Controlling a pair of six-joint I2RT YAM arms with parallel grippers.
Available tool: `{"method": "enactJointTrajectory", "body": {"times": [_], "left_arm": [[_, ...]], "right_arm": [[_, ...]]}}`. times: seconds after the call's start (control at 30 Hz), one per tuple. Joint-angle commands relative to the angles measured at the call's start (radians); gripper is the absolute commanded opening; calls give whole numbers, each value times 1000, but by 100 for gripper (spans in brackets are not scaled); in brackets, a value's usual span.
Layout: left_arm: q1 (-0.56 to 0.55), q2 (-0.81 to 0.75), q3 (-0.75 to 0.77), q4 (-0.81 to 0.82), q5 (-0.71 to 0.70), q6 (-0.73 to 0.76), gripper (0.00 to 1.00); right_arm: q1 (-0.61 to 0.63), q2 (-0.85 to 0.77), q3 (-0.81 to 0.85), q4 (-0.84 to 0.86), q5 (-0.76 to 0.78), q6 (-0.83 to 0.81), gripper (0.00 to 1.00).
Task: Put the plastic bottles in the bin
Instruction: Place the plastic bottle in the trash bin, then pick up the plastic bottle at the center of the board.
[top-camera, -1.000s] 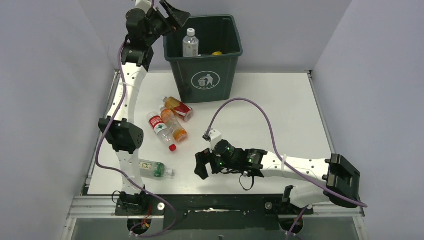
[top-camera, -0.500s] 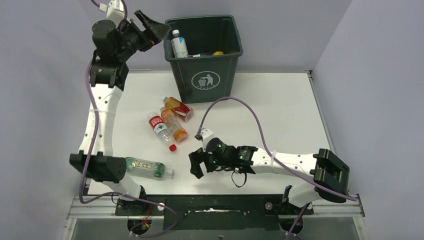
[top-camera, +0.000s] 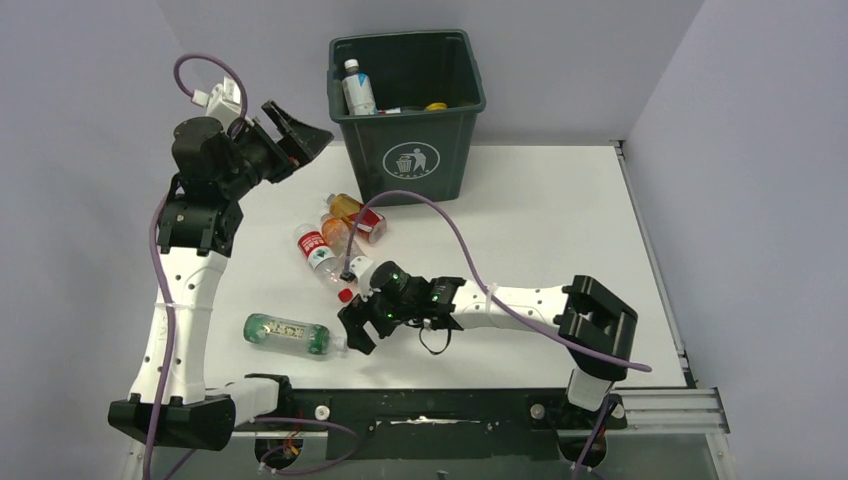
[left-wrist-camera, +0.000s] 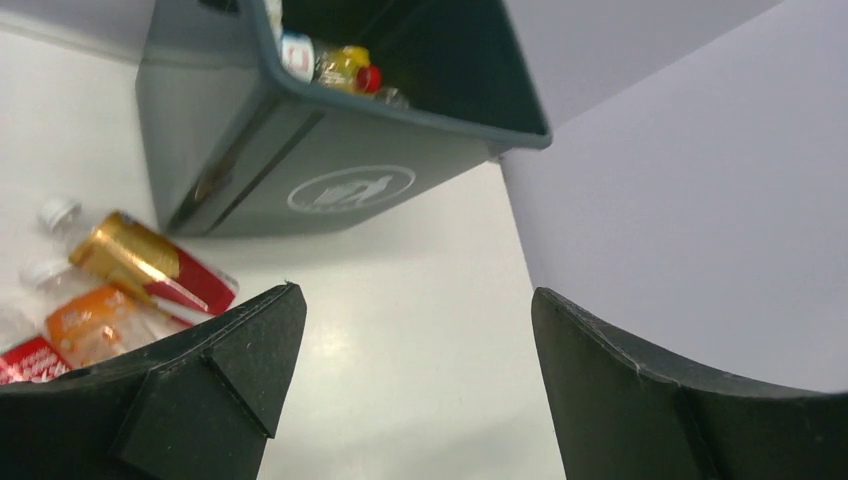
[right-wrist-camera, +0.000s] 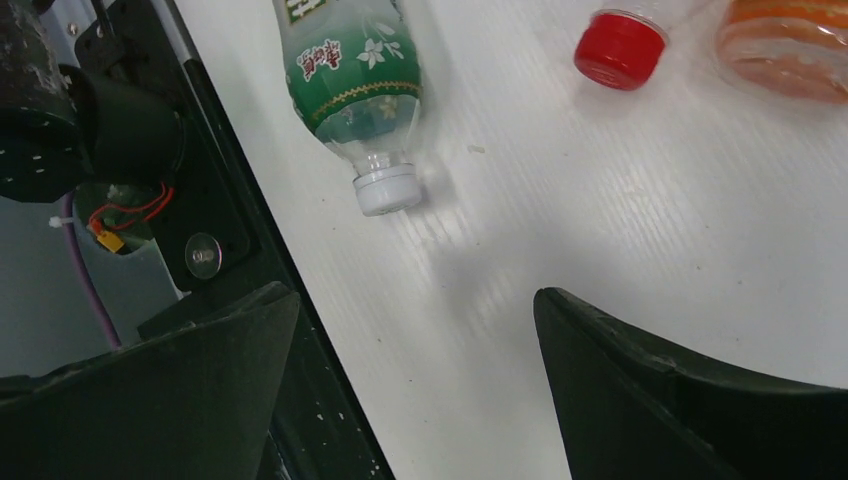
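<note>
At the upper left of the overhead view the left gripper (top-camera: 303, 140) hangs above the table (top-camera: 560, 220). Its jaws are spread wide and empty, and its wrist view shows bare table, the bin and some bottles beside it. At lower left the green-labelled bottle (top-camera: 288, 334) lies on its side near the front edge. Its white cap (right-wrist-camera: 388, 190) points toward the right gripper (top-camera: 357, 327), which sits low just beside that cap, also wide apart and holding nothing. Just above, left of centre, three more plastic bottles lie bunched: a red-labelled bottle (top-camera: 318, 250) with a red cap, an orange bottle (top-camera: 337, 232) and a gold-and-red bottle (top-camera: 362, 217). At upper centre stands the bin (top-camera: 410, 160), with a white-capped bottle (top-camera: 354, 90) and others inside.

The green-labelled bottle is round and lies free, so one finger touching first could roll it toward the front edge. A grip on the narrow neck would likely let the body swing or slip out on the way up. The right arm's purple cable (top-camera: 430, 205) loops across the bunched bottles in the overhead view and might drag them if it sags.

The right wrist covers part of the orange bottle. The bin's contents are too shadowed to count. The right wrist view cuts off the green-labelled bottle's base, and the fingers are clear of the table.
</note>
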Motion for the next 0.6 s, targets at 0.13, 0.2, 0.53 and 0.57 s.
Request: {"method": "enactJointTrajectory", "body": {"times": [0.13,0.2,0.53,0.57], "left_arm": [[6,-103,-83,-80,-14,-4,84],[6,-119,-97,-83,-13,-9,84],[6,-134,-122,-95,-10,-16,84],[6,-134,-122,-95,-11,-15,84]], "right_arm": [[-4,124,151,56,-143,-144,85],[-3,155,166,60,-162,-156,83],[4,281,261,51,-223,-184,81],[4,291,268,51,-228,-184,82]]}}
